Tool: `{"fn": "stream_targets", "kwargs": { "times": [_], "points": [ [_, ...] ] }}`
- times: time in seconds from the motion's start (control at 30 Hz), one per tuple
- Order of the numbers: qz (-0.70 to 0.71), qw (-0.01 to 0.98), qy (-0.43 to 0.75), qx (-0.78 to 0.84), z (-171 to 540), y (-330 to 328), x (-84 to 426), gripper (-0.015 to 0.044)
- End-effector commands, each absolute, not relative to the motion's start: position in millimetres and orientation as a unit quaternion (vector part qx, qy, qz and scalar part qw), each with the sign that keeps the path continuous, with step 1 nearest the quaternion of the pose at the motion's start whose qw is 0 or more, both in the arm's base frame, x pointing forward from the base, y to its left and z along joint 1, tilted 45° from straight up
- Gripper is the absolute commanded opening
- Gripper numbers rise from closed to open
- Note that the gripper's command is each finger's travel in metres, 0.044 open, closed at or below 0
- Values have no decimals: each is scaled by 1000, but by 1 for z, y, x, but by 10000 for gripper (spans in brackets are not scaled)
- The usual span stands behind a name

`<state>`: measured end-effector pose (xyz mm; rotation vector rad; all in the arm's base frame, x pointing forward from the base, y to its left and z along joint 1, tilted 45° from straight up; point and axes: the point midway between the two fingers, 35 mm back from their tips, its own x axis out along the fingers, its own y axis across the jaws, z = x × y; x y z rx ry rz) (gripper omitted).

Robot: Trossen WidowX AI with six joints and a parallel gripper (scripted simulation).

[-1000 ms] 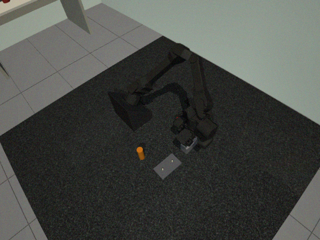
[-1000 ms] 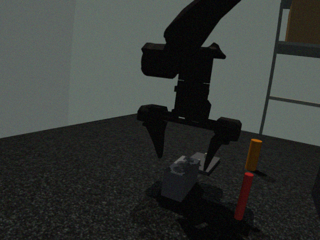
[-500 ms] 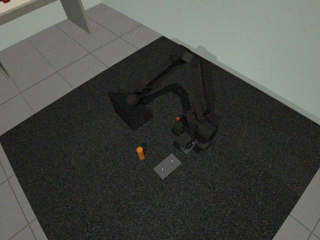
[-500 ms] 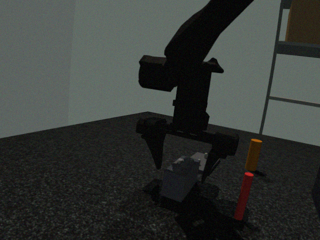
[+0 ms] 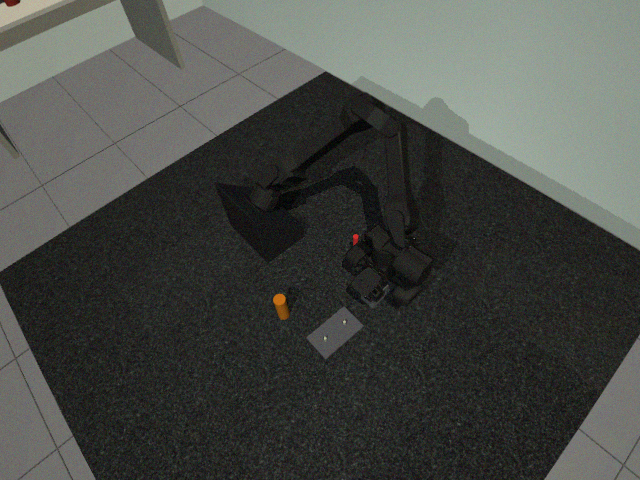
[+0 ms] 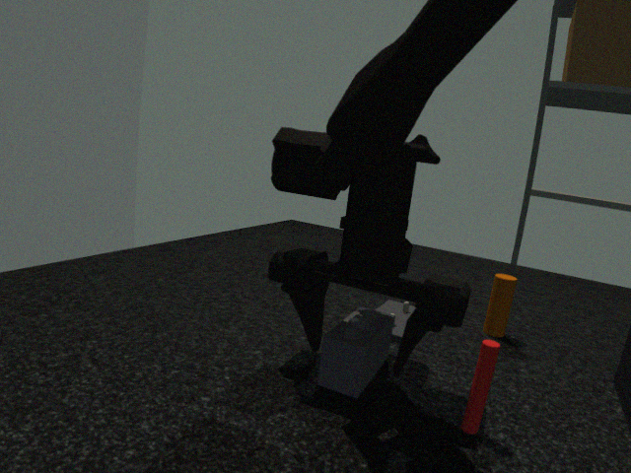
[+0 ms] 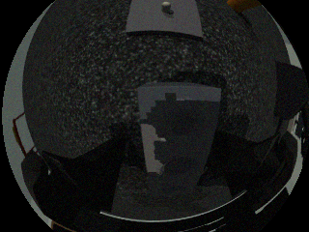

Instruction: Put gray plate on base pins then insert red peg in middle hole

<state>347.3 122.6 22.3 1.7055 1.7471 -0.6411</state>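
The gray plate (image 6: 346, 364) (image 7: 185, 116), a thick block, stands on the dark mat, mostly in shadow. In the top view the arm hides nearly all of it. My gripper (image 6: 356, 362) is open, pointing down, with one finger on each side of the plate near the mat. The gray base (image 5: 336, 345) (image 6: 400, 326) (image 7: 145, 19) lies flat beyond the plate. Its two pale pins stand bare in the top view. The red peg (image 5: 355, 239) (image 6: 480, 386) stands upright on the mat beside the gripper. The plate's holes are not clear in the shadow.
An orange cylinder (image 5: 281, 307) (image 6: 500, 305) (image 7: 242, 5) stands upright to one side of the base. The arm's own dark box-like base (image 5: 258, 222) (image 7: 290, 89) is farther off on the mat. A wall is behind the arm in the top view.
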Motion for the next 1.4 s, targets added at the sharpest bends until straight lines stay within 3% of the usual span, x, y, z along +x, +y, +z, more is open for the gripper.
{"fn": "stream_targets", "kwargs": {
  "times": [0.0, 0.23, 0.73, 1.37],
  "points": [
    [-245, 300, 660, 644, 21, 123, 345, 282],
    [-245, 300, 660, 644, 21, 123, 345, 99],
    [-245, 300, 660, 644, 21, 123, 345, 0],
    [-248, 303, 658, 643, 53, 85, 351, 0]
  ]
}}
